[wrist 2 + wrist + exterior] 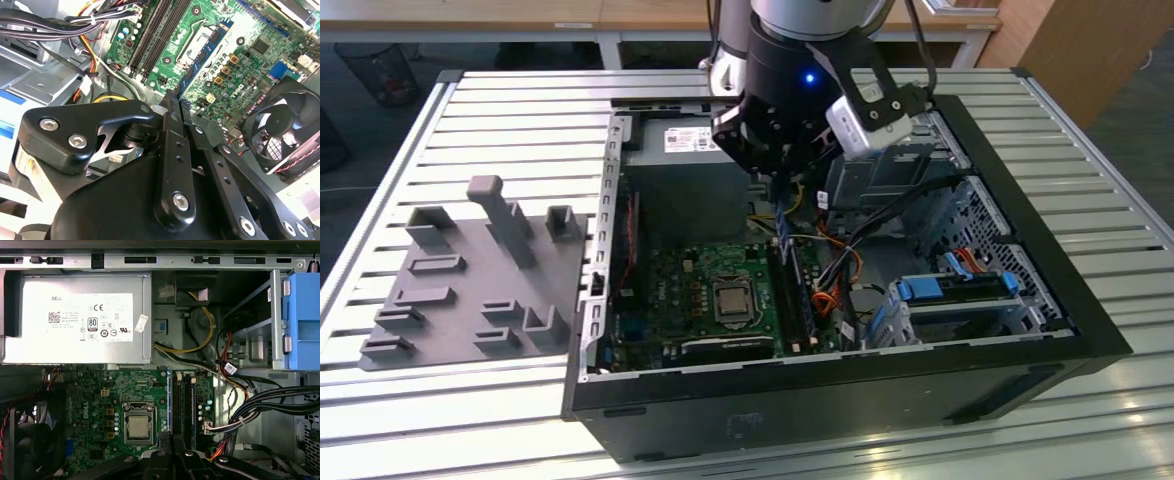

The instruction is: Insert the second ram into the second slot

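Note:
An open computer case (pixel 627 330) lies on the slatted table with its green motherboard (pixel 680 290) facing up. My gripper (pixel 781 182) hangs over the board's far end and is shut on the second ram (pixel 782 222), a thin blue-green stick held on edge. In the first wrist view the second ram (pixel 169 395) shows as a narrow blue strip rising from the fingers (pixel 161 442). It runs just beside the long black memory slots (pixel 176 405) and parallel to them, above the board. In the second wrist view the closed fingers (pixel 170 107) point toward those slots (pixel 157 30).
A grey power supply (pixel 75 320) fills the case's far end. The processor socket (pixel 139 426) and a black fan (pixel 282 125) sit beside the slots. Bundled cables (pixel 260 405) and a blue drive bracket (pixel 302 320) crowd the other side. A grey fixture plate (pixel 467 280) lies at the exterior view's left.

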`<action>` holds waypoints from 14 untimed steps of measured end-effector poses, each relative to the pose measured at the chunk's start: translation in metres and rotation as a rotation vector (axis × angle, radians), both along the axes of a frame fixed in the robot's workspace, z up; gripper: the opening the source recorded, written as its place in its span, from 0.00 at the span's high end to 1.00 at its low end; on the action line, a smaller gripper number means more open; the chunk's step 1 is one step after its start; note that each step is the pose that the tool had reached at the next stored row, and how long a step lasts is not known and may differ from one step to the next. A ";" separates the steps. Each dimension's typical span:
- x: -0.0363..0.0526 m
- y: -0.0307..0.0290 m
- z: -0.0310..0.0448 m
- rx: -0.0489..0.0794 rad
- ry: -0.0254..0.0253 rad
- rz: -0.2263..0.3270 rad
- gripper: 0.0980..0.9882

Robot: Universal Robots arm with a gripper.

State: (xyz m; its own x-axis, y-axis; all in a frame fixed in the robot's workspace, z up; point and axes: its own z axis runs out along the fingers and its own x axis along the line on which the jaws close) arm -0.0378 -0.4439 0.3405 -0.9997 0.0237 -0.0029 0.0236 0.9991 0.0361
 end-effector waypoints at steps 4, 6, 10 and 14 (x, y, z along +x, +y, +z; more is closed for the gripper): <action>0.0000 0.0000 -0.0013 0.000 0.0006 0.000 0.96; 0.0000 0.0000 -0.0021 0.000 0.0009 0.000 0.96; 0.0000 0.0000 -0.0032 0.000 0.0010 0.000 0.96; 0.0000 0.0000 -0.0047 0.000 0.0010 0.000 0.96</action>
